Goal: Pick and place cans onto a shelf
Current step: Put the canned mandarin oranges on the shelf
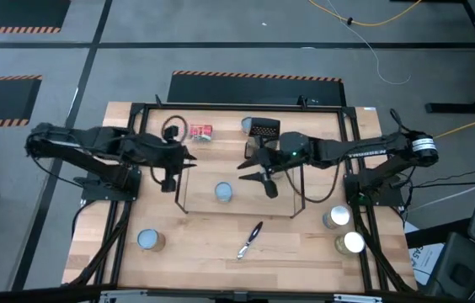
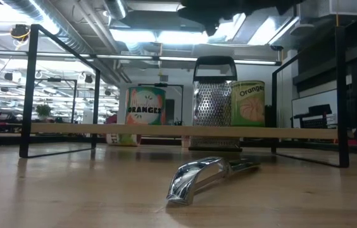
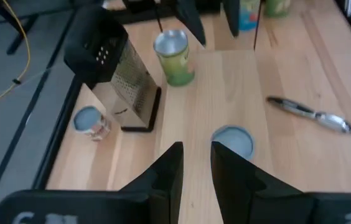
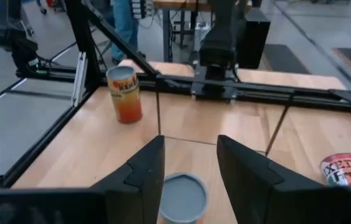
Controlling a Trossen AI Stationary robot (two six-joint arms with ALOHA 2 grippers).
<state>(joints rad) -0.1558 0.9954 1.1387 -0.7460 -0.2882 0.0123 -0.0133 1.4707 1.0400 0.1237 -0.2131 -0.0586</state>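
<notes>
We hold both claws over the shelf (image 1: 189, 207). The right claw (image 4: 187, 163), open and empty, hangs above the can (image 4: 183, 198) on its board. The left claw (image 3: 195, 167), slightly parted and empty, sits near the shelf's left edge, with bare wood beyond.

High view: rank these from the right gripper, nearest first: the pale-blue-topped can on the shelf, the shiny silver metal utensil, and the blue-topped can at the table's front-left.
1. Pale-blue-topped can: on the shelf, just left of the right gripper.
2. Shiny silver metal utensil: on the table, in front of the shelf.
3. Blue-topped can: front-left corner, clearly farthest.
</notes>
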